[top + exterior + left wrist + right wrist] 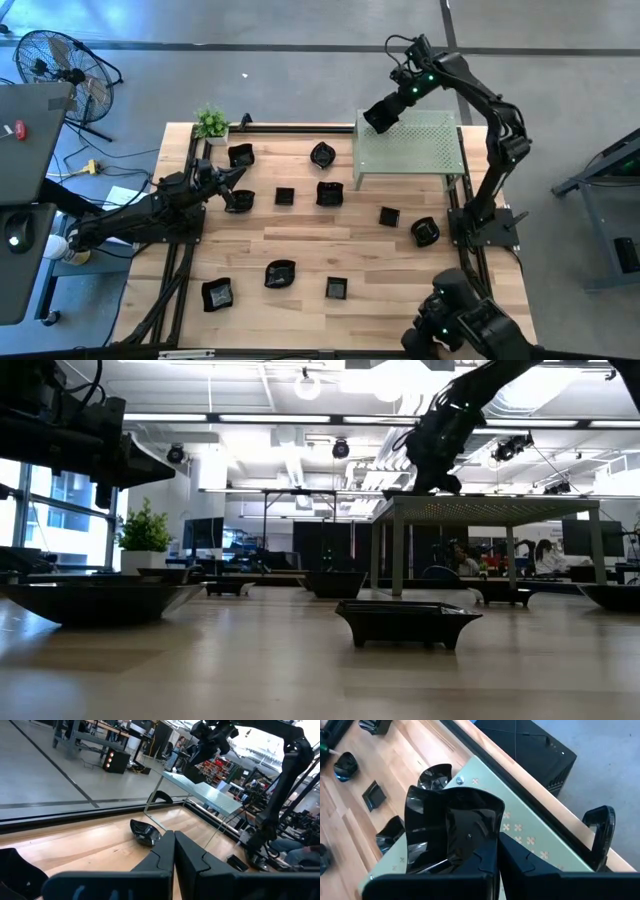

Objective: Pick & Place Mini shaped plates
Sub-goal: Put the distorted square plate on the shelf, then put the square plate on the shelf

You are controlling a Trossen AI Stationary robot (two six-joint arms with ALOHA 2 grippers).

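The right gripper (380,118) hung over the green stand's (430,150) bare corner, clamping a wavy black plate (452,827). The left gripper (238,178) waited pinched shut, empty, beside the table's (380,270) left edge.

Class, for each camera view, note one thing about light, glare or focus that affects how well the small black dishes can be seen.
High view: even light, glossy black mini plates crisp against the pale wooden table. Low view: bright ceiling lights and windows leave dishes as dark silhouettes. Left wrist view: its own left hand looms blurred. Right wrist view: the wavy black dish in the right hand shows white glare streaks.
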